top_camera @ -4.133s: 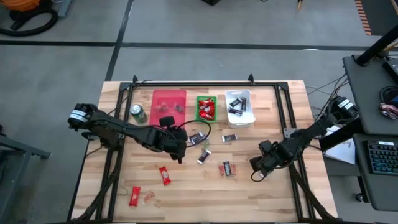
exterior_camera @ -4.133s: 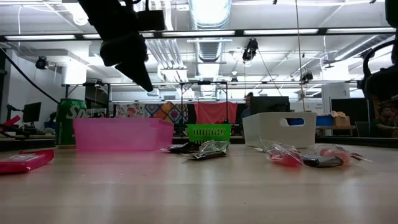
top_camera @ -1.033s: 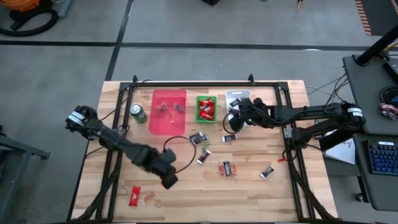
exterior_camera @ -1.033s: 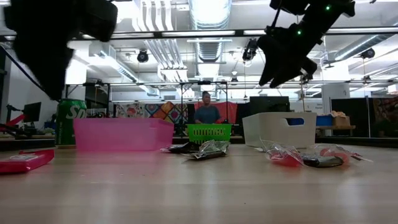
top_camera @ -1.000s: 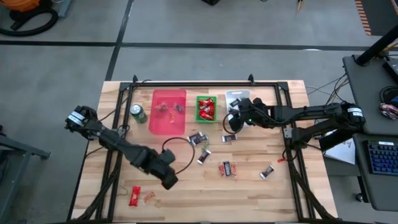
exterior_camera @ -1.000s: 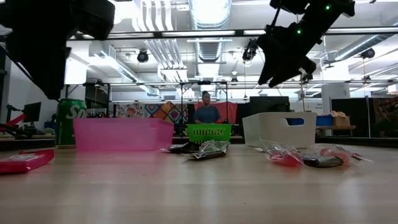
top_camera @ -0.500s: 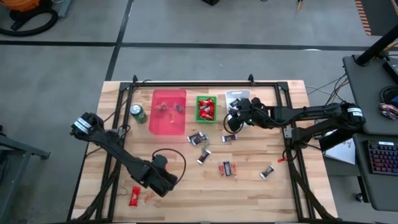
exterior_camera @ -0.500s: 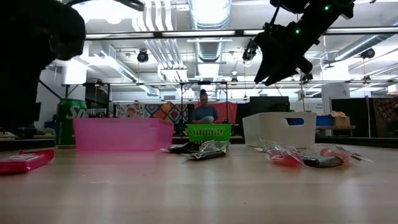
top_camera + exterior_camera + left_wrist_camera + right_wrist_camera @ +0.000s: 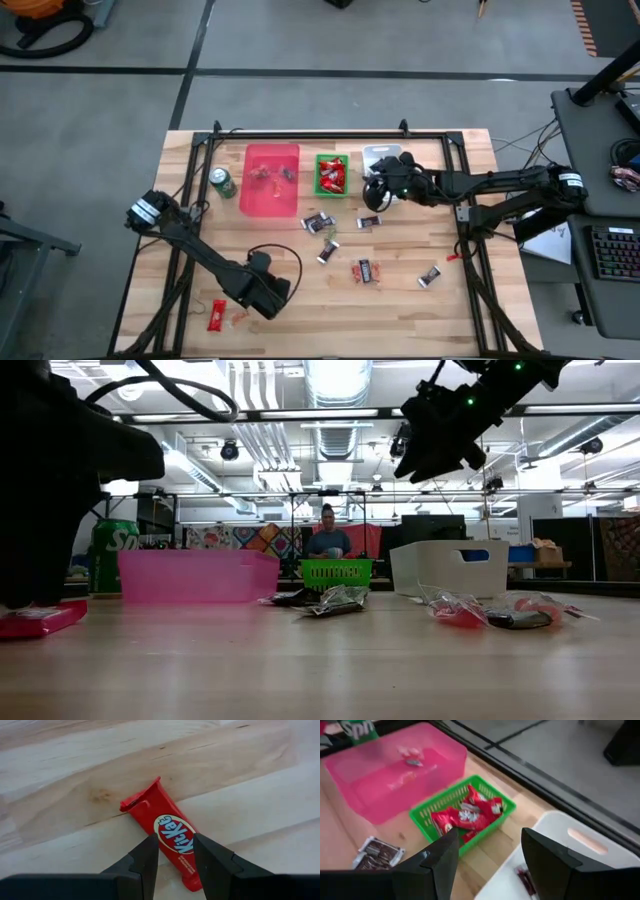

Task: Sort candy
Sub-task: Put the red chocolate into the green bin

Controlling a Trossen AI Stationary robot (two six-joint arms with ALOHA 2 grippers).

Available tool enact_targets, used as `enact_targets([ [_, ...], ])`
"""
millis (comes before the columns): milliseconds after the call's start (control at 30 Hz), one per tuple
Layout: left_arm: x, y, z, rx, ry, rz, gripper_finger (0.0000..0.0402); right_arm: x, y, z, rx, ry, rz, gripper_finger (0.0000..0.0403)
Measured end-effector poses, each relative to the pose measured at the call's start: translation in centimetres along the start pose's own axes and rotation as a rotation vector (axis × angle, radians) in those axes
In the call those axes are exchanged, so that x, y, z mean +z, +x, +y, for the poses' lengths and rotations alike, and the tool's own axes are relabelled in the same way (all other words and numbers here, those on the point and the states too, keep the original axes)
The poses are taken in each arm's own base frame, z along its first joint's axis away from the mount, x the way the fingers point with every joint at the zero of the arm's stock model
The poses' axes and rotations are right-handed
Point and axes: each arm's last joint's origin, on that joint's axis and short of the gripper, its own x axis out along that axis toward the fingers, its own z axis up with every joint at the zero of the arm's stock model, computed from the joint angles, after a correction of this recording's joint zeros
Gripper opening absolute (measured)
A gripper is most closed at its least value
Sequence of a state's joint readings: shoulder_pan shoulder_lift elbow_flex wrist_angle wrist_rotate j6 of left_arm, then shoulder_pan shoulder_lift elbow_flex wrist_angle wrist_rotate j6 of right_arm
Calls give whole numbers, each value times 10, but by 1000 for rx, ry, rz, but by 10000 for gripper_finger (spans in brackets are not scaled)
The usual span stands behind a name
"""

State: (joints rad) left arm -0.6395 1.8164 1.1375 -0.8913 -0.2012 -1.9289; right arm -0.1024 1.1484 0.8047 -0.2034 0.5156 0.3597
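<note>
A red KitKat bar (image 9: 172, 832) lies flat on the wooden table, near its front left. My left gripper (image 9: 262, 292) points down over the bar, open, with one finger on each side of the bar's middle (image 9: 175, 845). Whether the fingers touch the bar, I cannot tell. In the low view the gripper (image 9: 30, 595) reaches almost down to the red wrapper (image 9: 40, 618). My right gripper (image 9: 373, 185) hangs open and empty above the gap between the green basket (image 9: 465, 805), which holds red candy, and the white bin (image 9: 580, 850).
A pink tray (image 9: 272, 180) and a green can (image 9: 222, 182) stand at the far left. Loose candy lies mid-table (image 9: 318, 222), (image 9: 369, 222), (image 9: 327, 252), (image 9: 365, 270), (image 9: 429, 276). Another red candy (image 9: 216, 316) lies near the front edge. A black frame (image 9: 330, 132) runs round the table.
My left gripper has sunk toward the table and gone a little toward the near edge, rolling about its own axis, and now stands astride the red bar. My right gripper has risen and moved a long way toward the green basket. No candy has moved.
</note>
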Motion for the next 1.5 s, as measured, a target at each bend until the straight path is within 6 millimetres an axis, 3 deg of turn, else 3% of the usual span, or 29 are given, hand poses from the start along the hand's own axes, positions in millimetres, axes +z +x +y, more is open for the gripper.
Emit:
enact_targets([
  [833, 0, -6, -6, 27, 2, -10, 123, -6, 2, 0, 22, -28, 24, 206],
  [1000, 1, -6, -5, 40, 5, -15, 157, -7, 2, -1, 22, -30, 27, 206],
  [1300, -1, -5, -7, 11, -11, -3, 259, -8, 2, -1, 24, -30, 30, 206],
  [1500, 0, 1, -12, -11, 15, -15, 289, -8, 2, 0, 43, -27, 37, 206],
])
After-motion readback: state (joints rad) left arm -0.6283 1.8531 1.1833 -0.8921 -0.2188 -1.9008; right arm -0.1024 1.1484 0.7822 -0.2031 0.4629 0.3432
